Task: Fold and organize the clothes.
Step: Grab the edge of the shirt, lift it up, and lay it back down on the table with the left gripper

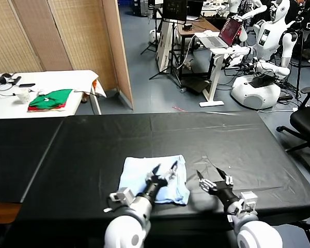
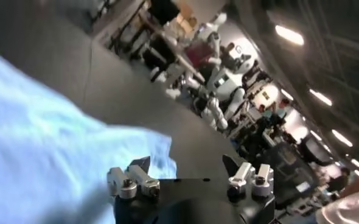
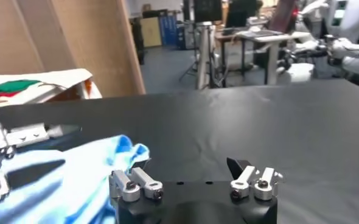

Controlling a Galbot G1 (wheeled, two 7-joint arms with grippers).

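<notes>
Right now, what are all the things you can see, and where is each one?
T-shirt: one, pale blue, folded small on the near middle of the black table.
Black table: one, black cover, right in front of the robot.
White table: one, white, far left.
Folded garments: one small stack, green and red, on the white table.
Wooden screen: one, tan, behind the white table.
Laptop: one, red lid, on a desk far right.
White robots: several, back right.
Office chair: one, black, right edge.
Left hand: open, over the T-shirt.
Right hand: open, over bare table beside the shirt.
</notes>
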